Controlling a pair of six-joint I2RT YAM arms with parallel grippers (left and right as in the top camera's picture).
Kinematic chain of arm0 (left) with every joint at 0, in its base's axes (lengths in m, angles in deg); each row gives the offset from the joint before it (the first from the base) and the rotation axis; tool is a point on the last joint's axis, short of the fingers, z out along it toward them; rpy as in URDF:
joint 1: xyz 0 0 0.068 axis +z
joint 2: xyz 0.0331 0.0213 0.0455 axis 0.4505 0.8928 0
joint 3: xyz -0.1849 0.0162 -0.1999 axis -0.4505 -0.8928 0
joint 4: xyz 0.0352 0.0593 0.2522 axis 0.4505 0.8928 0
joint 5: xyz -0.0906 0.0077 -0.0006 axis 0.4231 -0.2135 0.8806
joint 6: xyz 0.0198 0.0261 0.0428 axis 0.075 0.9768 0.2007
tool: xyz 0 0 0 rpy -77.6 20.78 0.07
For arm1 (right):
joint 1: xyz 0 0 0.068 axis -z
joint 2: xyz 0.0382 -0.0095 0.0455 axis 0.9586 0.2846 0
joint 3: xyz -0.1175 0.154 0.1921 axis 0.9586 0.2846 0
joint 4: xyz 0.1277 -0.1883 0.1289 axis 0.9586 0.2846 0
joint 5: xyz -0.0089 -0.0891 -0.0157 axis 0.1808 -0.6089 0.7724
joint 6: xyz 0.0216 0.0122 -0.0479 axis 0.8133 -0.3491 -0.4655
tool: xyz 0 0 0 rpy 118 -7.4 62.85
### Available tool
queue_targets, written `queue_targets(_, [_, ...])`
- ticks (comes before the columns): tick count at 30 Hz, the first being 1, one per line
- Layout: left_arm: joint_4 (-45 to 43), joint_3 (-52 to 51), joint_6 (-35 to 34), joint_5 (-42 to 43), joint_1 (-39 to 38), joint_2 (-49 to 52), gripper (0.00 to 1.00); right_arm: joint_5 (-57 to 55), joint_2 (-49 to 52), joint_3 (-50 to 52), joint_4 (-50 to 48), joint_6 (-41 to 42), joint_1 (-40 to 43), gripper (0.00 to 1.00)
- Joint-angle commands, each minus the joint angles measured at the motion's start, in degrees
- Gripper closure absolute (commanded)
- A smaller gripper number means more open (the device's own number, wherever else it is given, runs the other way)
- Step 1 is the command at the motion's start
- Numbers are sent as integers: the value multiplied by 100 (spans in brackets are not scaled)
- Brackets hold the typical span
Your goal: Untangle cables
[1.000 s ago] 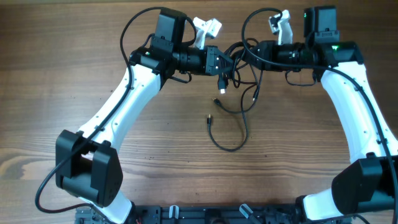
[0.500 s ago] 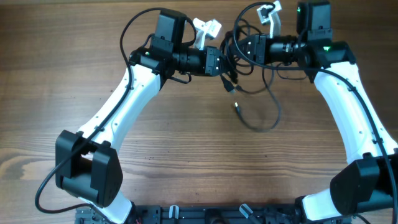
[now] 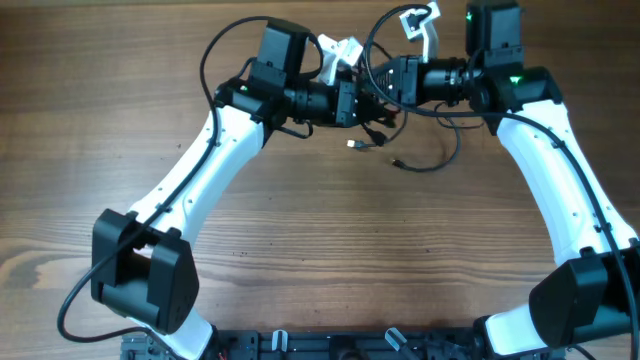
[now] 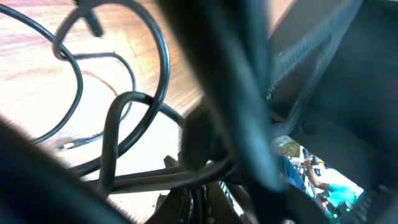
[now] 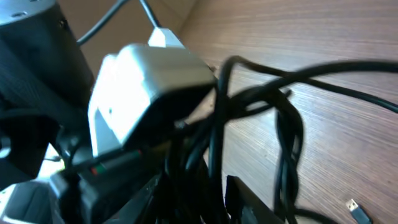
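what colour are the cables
The cables are black, with silver plug tips; clearest in the left wrist view.

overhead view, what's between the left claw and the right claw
Only the tangled cables, bunched in the gap from left claw to right claw, as overhead shows.

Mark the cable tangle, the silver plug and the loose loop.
cable tangle (image 3: 373, 112), overhead view, on its knotted middle
silver plug (image 3: 353, 146), overhead view, on the metal tip
loose loop (image 3: 432, 168), overhead view, on the cord's low curve
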Motion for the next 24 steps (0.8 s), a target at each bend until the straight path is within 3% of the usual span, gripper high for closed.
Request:
queue_targets(1, [192,70,160,-614,232,-114,85,-586,-15,-15,291,291,-68,72])
queue_targets(3, [516,70,162,-1027,234,-114,80,-1185,-15,-15,520,389,-48,83])
queue_targets(5, [892,70,160,-1517,186,-114,61,-1792,-15,-15,769,485,-55,94])
queue_targets(8, [1340,70,160,-2302,90,-114,41,-2177,-15,-15,1012,476,-55,96])
queue_targets(11, [1596,70,160,-2938,28,-114,31,-2293,-15,-15,1172,413,-55,96])
queue_targets(20, [1576,70,153,-4179,28,142,23,-3191,-15,-15,1456,420,138,93])
queue_targets(24, [1296,70,-304,-4194,42,627,22,-3202,-15,-15,1449,413,227,68])
